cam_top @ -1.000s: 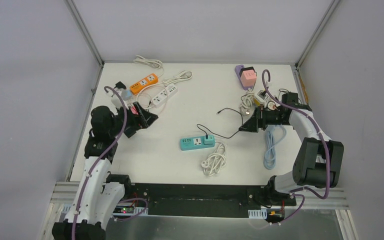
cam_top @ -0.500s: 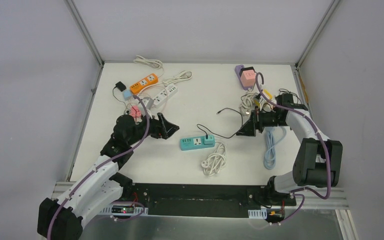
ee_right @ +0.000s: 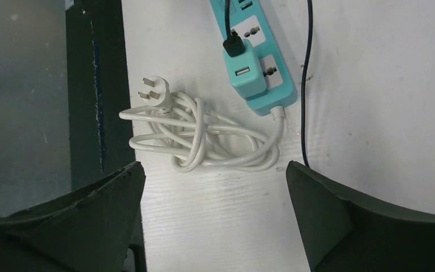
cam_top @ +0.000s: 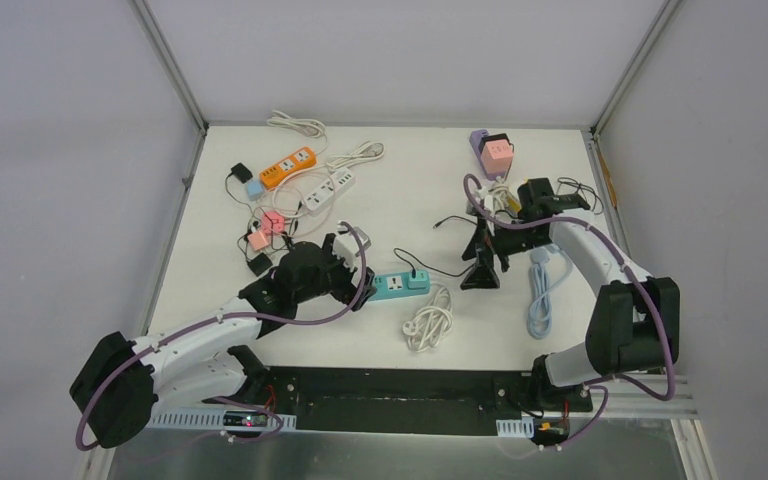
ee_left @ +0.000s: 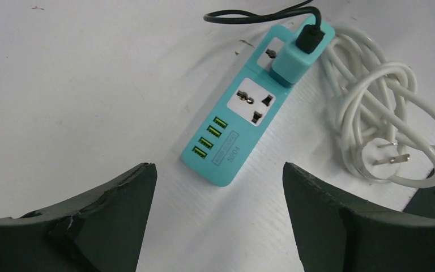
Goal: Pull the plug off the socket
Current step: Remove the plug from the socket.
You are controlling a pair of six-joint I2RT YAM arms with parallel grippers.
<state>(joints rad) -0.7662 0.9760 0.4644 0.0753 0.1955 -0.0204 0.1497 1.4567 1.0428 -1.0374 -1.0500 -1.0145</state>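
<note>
Left jaws and right jaws both apart, empty. Teal strip lies mid-table, teal plug seated in it, white cord coiled near-right.

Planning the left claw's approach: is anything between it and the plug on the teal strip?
Nothing visible does. The open left claw faces the strip, with the plug at its far end; a black cable sits in the plug.
</note>
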